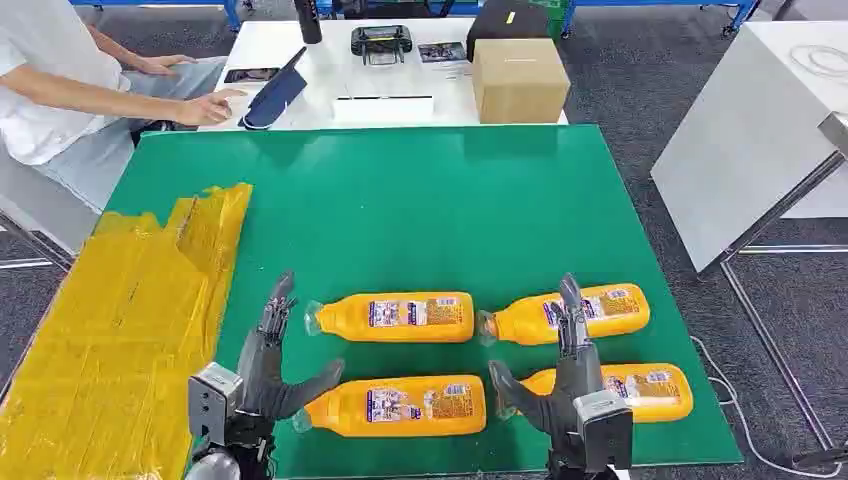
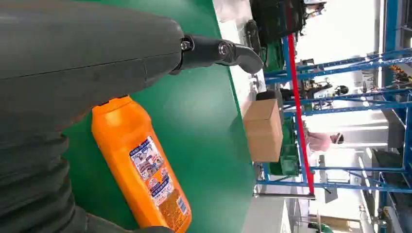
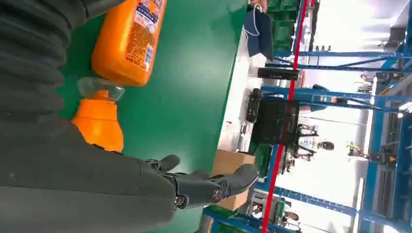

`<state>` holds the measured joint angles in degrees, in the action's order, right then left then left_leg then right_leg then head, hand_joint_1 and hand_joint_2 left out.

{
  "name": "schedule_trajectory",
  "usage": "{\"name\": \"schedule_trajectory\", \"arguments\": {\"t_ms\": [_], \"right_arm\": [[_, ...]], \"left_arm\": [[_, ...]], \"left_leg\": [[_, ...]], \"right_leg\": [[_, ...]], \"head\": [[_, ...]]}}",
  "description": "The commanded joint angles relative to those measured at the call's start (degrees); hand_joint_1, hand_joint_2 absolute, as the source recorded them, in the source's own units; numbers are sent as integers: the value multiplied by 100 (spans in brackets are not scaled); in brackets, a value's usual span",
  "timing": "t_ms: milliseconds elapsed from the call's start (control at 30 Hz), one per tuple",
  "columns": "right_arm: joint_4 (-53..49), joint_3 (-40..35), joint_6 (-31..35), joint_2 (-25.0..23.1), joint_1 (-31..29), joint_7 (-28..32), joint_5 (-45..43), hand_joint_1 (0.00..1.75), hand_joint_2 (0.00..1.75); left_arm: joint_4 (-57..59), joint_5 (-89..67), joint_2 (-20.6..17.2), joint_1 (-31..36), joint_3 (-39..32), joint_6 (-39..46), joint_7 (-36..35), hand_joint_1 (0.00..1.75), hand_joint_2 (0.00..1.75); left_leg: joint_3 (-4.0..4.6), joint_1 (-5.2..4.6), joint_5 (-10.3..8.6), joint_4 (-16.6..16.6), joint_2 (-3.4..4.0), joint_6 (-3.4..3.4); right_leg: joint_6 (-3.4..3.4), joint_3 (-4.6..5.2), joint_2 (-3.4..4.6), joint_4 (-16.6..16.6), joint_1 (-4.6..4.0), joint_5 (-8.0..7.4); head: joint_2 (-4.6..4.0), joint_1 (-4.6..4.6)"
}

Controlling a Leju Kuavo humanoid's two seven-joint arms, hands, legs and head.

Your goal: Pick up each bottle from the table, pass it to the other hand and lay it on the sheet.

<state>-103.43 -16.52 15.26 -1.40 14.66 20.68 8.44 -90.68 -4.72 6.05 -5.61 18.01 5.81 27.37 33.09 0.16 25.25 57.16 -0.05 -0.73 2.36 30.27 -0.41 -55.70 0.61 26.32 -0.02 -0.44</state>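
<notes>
Head view | four orange bottles (image 1: 392, 316) counted on green surface (image 1: 400, 200) | left hand (image 1: 268, 360), right hand (image 1: 565, 375) spread, empty

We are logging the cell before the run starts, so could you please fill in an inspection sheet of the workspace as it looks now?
Surface: green table, flat, with the yellow sheet draped along its left side.
Job's things: four orange bottles lying on their sides in two rows: far left, far right, near left, near right. None is on the sheet.
Clutter: nothing seen on the green table.
Hands: left hand and right hand both open above the table, holding nothing.
Cables: a white cable on the floor to the right.
Surroundings: white table behind with a cardboard box and a seated person; blue racks beyond.
</notes>
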Motion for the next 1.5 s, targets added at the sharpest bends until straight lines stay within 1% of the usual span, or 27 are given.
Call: {"name": "schedule_trajectory", "arguments": {"t_ms": [33, 133, 167, 233, 267, 300, 467, 533, 567, 600, 633, 667, 767, 933, 1000, 1033, 1067, 1100, 1200, 1233, 1267, 1300, 1367, 1400, 1433, 1467, 1500], "right_arm": [[4, -143, -46, 34, -307, 690, 110, 0, 175], [4, -143, -46, 34, -307, 690, 110, 0, 175], [228, -187, -19, -89, -429, 1410, 147, 0, 175], [228, -187, -19, -89, -429, 1410, 147, 0, 175], [351, -243, 31, -188, -576, 1438, 198, 0, 175], [461, -301, 95, -261, -708, 1392, 262, 0, 175], [461, -301, 95, -261, -708, 1392, 262, 0, 175], [547, -353, 168, -321, -816, 1340, 323, 0, 175], [547, -353, 168, -321, -816, 1340, 323, 19, 175], [547, -353, 168, -321, -816, 1340, 323, 143, 175], [547, -353, 168, -321, -816, 1340, 323, 159, 175], [628, -398, 220, -361, -918, 1292, 366, 171, 175], [628, -398, 220, -361, -918, 1292, 366, 171, 175], [693, -432, 279, -399, -996, 1252, 403, 171, 175], [747, -467, 323, -421, -1063, 1217, 430, 159, 175], [747, -467, 323, -421, -1063, 1217, 430, 155, 175], [747, -467, 323, -421, -1063, 1217, 430, 159, 175], [747, -467, 323, -421, -1063, 1217, 430, 155, 175], [790, -491, 375, -439, -1115, 1185, 448, 155, 175], [790, -491, 375, -439, -1115, 1185, 448, 157, 175], [790, -491, 375, -439, -1115, 1185, 448, 161, 175], [790, -491, 375, -439, -1115, 1185, 448, 161, 175], [827, -517, 412, -442, -1160, 1159, 460, 175, 175], [827, -517, 412, -442, -1160, 1159, 460, 175, 175], [902, -562, 536, -431, -1250, 1093, 508, 175, 175], [941, -601, 609, -390, -1302, 1055, 530, 175, 175], [960, -626, 658, -344, -1329, 1018, 534, 175, 175]], "left_arm": [[-3, -689, 37, 202, -189, 714, 712, 0, 175], [-3, -689, 37, 202, -189, 714, 712, 0, 175], [31, -626, -48, 230, -92, 1434, 1263, 0, 175], [31, -626, -48, 230, -92, 1434, 1263, 0, 175], [-19, -575, -146, 279, -67, 1656, 1246, 0, 175], [-106, -518, -209, 308, -96, 1654, 1188, 0, 175], [-106, -518, -209, 308, -96, 1654, 1188, 0, 175], [-195, -476, -259, 327, -117, 1636, 1114, 0, 175], [-195, -476, -259, 327, -117, 1636, 1114, 2, 175], [-195, -476, -259, 327, -117, 1636, 1114, 133, 175], [-195, -476, -259, 327, -117, 1636, 1114, 173, 175], [-274, -446, -299, 336, -146, 1616, 1047, 175, 175], [-274, -446, -299, 336, -146, 1616, 1047, 175, 175], [-345, -421, -330, 343, -173, 1590, 984, 175, 175], [-406, -406, -350, 346, -202, 1576, 935, 175, 175], [-406, -406, -350, 346, -202, 1576, 935, 175, 175], [-406, -406, -350, 346, -202, 1576, 935, 175, 175], [-406, -406, -350, 346, -202, 1576, 935, 175, 175], [-455, -389, -362, 346, -230, 1551, 887, 175, 175], [-455, -389, -362, 346, -230, 1551, 887, 175, 175], [-455, -389, -362, 346, -230, 1551, 887, 175, 175], [-455, -389, -362, 346, -230, 1551, 887, 175, 175], [-495, -381, -369, 343, -258, 1537, 854, 175, 175], [-495, -381, -369, 343, -258, 1537, 854, 175, 175], [-555, -370, -374, 334, -324, 1504, 804, 175, 175], [-572, -364, -371, 332, -373, 1465, 775, 175, 175], [-558, -354, -359, 333, -397, 1425, 767, 175, 175]], "left_leg": [[-14, 5, 4, -5, -3, 2], [-14, 5, 4, -5, -3, 2], [-14, 5, 4, -5, -3, 2], [-18, 6, 5, -5, -2, 3], [-14, 5, 4, -5, -2, 3], [-17, 7, 5, -5, -1, 3], [-12, 4, 3, -5, -2, 3], [-14, 5, 4, -5, -3, 2], [-20, 8, 6, -5, 0, 3], [-15, 4, 4, -5, -1, 2], [-9, 2, 2, -4, -2, 1], [-16, 5, 4, -5, -2, 3], [-8, 1, 1, -4, -2, 2], [-17, 7, 5, -6, -2, 3], [-18, 8, 6, -5, 0, 4], [-12, 3, 3, -5, -2, 2], [-19, 7, 6, -5, -2, 4], [-13, 4, 4, -4, -3, 2], [-18, 7, 5, -5, -2, 3], [-11, 3, 3, -4, -3, 2], [-28, 12, 10, -6, 1, 5], [-10, 3, 2, -4, -3, 2], [-20, 8, 6, -6, 0, 4], [-5, 7, 3, 1, 28, 6], [-9, 11, 5, 3, 45, 9], [5, 10, 4, 2, 37, 8], [-3, 11, 5, -3, 53, 10]], "right_leg": [[-5, -18, -1, 10, -5, 2], [-5, -18, -1, 10, -5, 2], [-5, -18, -1, 10, -5, 2], [-6, -21, 0, 12, -7, 2], [-6, -17, 0, 10, -5, 2], [-7, -20, 2, 12, -7, 2], [-5, -15, 0, 9, -5, 1], [-6, -18, 0, 10, -5, 1], [-7, -24, 2, 13, -9, 2], [-6, -17, 1, 10, -5, 1], [-4, -10, -1, 6, -2, 1], [-7, -19, 0, 11, -6, 2], [-4, -9, -1, 6, -1, 1], [-7, -21, 1, 12, -7, 1], [-7, -22, 2, 13, -8, 2], [-5, -14, -1, 8, -3, 1], [-7, -22, 1, 12, -7, 2], [-5, -16, -1, 9, -5, 2], [-7, -22, 1, 12, -8, 2], [-5, -14, -1, 7, -3, 2], [-11, -34, 5, 18, -13, 3], [-4, -13, -1, 7, -3, 1], [-8, -24, 3, 13, -8, 1], [-9, 4, 30, 1, -7, -8], [-13, 4, 47, -2, -11, -10], [-10, 7, 43, -3, -12, -11], [-14, 7, 58, 0, -14, -14]], "head": [[0, 0], [0, 0], [0, 0], [0, 0], [0, 0], [0, 0], [0, -2], [0, 0], [0, 0], [0, 0], [0, 0], [0, -2], [0, 0], [0, 0], [0, 0], [0, -2], [0, 0], [0, 0], [0, 0], [0, 0], [0, 0], [0, 0], [0, -2], [0, 0], [0, 0], [0, 2], [0, 0]]}}
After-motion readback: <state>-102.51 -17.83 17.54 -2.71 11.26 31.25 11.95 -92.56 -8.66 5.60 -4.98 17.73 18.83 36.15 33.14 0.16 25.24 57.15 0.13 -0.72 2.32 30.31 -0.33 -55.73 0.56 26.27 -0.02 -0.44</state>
